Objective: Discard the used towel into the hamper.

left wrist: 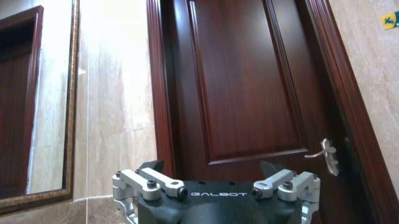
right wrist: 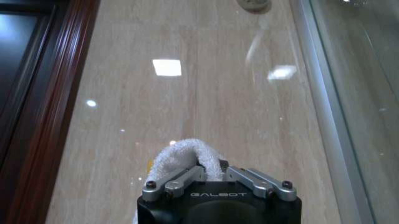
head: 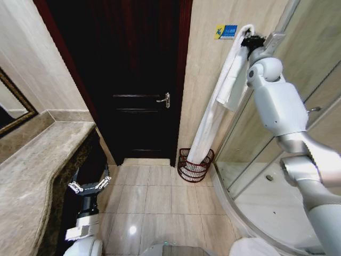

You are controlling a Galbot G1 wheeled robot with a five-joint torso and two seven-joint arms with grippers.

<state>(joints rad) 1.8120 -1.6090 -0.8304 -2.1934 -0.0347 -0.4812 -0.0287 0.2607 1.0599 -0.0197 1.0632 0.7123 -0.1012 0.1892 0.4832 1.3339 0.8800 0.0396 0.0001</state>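
My right gripper (head: 249,41) is raised high by the wall, shut on the top fold of a long white towel (head: 213,114). The towel hangs down along the beige wall, and its lower end reaches into the hamper (head: 195,165), a small round dark reddish-brown wire basket on the floor beside the door. In the right wrist view, the towel's fold (right wrist: 186,156) bulges out between the closed fingers of the right gripper (right wrist: 212,171). My left gripper (head: 89,185) is low by the counter, open and holding nothing. In its own wrist view, the left gripper (left wrist: 212,166) faces the door.
A dark wooden door (head: 138,80) with a metal handle (head: 164,100) stands straight ahead. A marble counter (head: 37,165) runs along the left under a framed mirror (head: 10,109). A curved glass shower enclosure (head: 256,160) stands on the right. Tiled floor (head: 154,202) lies between them.
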